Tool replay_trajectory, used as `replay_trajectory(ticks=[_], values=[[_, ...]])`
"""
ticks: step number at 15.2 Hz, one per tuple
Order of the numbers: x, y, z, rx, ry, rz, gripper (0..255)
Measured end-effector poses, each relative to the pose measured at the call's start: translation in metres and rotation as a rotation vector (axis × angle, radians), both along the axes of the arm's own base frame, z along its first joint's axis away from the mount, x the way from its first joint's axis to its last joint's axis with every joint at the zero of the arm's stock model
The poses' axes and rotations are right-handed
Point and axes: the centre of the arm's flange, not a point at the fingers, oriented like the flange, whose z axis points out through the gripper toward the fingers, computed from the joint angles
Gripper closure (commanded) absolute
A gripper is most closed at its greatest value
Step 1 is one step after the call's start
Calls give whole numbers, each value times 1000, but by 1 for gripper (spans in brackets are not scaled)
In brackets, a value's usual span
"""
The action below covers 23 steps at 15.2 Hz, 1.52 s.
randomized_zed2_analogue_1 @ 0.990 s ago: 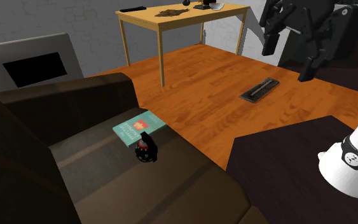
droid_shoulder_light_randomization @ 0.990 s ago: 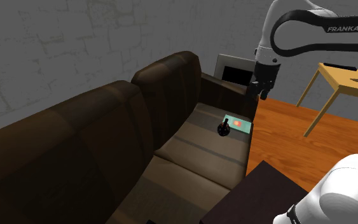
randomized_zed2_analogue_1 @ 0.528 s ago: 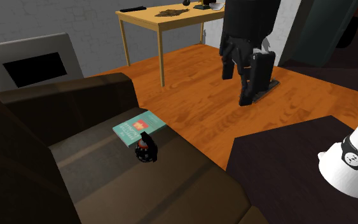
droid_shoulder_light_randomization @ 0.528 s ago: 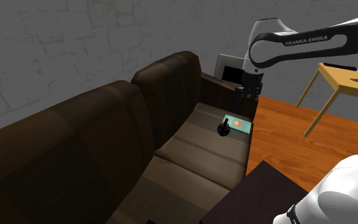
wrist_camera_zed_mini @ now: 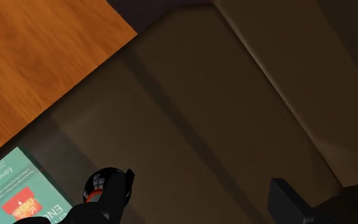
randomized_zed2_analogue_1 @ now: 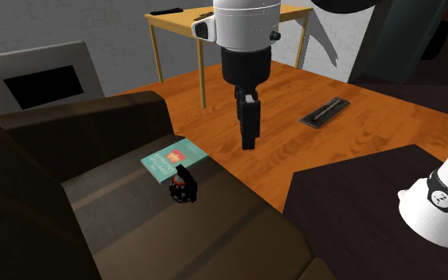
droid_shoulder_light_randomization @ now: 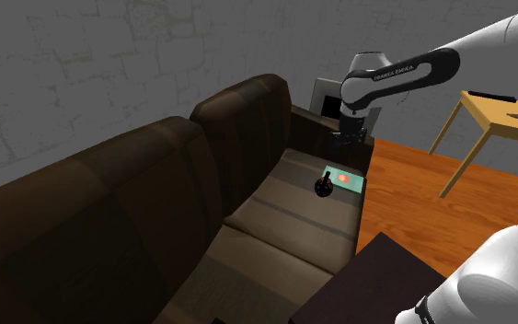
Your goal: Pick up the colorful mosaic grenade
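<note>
Premises: a grey block-pattern wall and an orange plank floor with visible wood grain.

Largest item: a dark brown sofa with broad, padded, smooth cushions divided by shallow seams. A pale wooden table with slim square legs stands on the floor beyond it. The white arm reaches in over the seat.

On the end seat cushion lies a flat teal book with a red cover mark. The gripper hangs fingers-down above the seat's front edge, well clear of the cushion. In the wrist view its two black fingers stand apart with nothing between them.

Task item: the grenade stands upright on the cushion, just beside the book's corner. It is a small rounded body, dark with red facets, carrying a black lever on top. In the wrist view it sits beside one finger, not in the gap.

Assessment: this is the approach stage. The hand should shift sideways to centre the gap over the grenade, then descend vertically. The fingers should close on the round body below the lever, clear of the book. The soft cushion may let the grenade tip, so contact should be even on both sides.
</note>
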Motion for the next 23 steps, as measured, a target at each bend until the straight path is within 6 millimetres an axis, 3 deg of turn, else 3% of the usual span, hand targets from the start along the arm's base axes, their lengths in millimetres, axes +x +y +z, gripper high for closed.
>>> replay_trajectory(ticks=[14,23], values=[[87,-114,-124,41,-11,-212,0],[127,-195,-205,68,-17,-349,0]])
